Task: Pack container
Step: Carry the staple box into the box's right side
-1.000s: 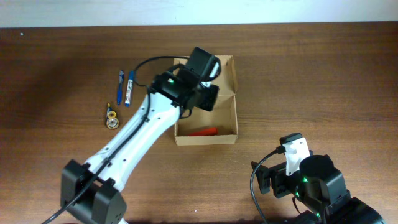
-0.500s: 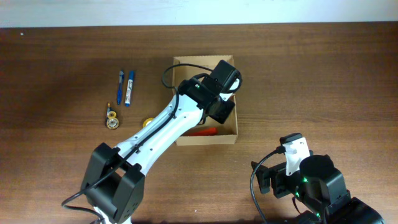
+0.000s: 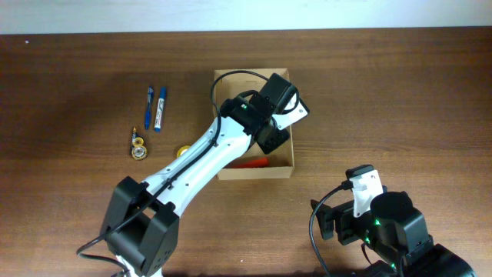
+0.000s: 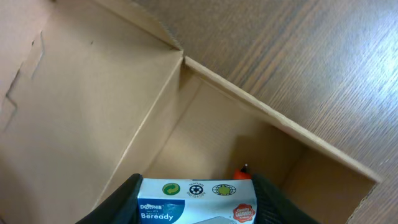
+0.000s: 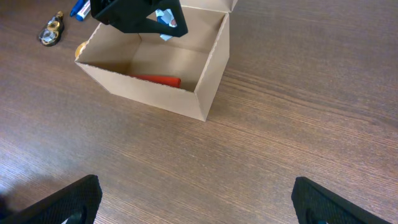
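- Brown wooden table (image 3: 400,92) carries everything.
- Left arm (image 3: 192,158), white and black, reaches diagonally from the near left edge to the container.
- Open cardboard container (image 3: 254,172) sits mid-table, lid flap raised at its far side.
- Right gripper (image 5: 196,205) hovers near the table's front right, well apart from the container, fingers spread wide and holding nothing.
- Left gripper (image 4: 196,205) hangs over the container's right half, pinching a white-and-blue "Beready" packet (image 4: 196,194).
- Red marker-like item (image 3: 250,163) lies inside against the near wall.
- Two blue pens (image 3: 150,102) lie left of the container.
- Small gold-and-black object (image 3: 138,146) lies nearer than the pens.
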Motion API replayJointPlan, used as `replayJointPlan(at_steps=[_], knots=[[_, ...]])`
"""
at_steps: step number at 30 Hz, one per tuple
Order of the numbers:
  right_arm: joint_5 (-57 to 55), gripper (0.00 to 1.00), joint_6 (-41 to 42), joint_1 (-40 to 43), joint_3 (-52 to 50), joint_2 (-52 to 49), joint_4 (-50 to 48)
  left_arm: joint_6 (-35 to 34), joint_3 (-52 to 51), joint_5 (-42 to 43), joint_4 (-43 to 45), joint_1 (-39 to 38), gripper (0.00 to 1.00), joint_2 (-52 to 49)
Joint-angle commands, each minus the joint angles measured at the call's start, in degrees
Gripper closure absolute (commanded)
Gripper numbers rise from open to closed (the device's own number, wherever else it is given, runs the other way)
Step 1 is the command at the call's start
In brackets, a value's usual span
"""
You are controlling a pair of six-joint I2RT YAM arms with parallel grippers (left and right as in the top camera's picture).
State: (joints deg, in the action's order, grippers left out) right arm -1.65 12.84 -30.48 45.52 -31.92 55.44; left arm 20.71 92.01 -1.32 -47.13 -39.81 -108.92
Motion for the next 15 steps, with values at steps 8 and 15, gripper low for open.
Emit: replayJointPlan(at_steps=[8,15], knots=[[-0.5,0.01,-0.22,-0.31,-0.11,0.33,-0.13,7.1,0.98,-2.58,1.73,-6.73,0.7,-3.8],[-0.5,0.01,-0.22,-0.31,-0.11,0.33,-0.13,10.71,0.98,-2.51,2.73,-6.91,0.7,-3.89]])
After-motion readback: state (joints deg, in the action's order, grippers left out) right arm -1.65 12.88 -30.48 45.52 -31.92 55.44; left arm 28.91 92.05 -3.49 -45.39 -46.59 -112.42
